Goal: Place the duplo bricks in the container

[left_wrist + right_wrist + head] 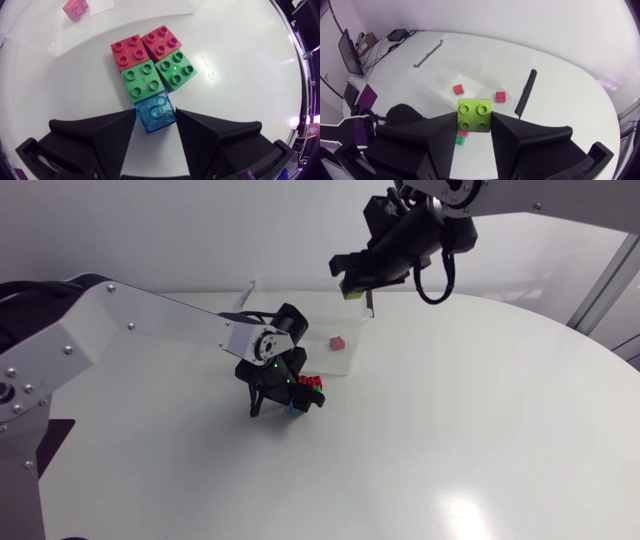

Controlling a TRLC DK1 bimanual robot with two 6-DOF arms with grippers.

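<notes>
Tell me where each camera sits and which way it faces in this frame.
Head view: fixed above the table, looking down; left arm, right arm and clear container show.
Left wrist view: on the left arm's last link, facing down at the table; left gripper shut on the blue brick.
Right wrist view: on the right arm's last link, facing down over the container; right gripper holds the lime-green brick.
Shared: all three show the container.
</notes>
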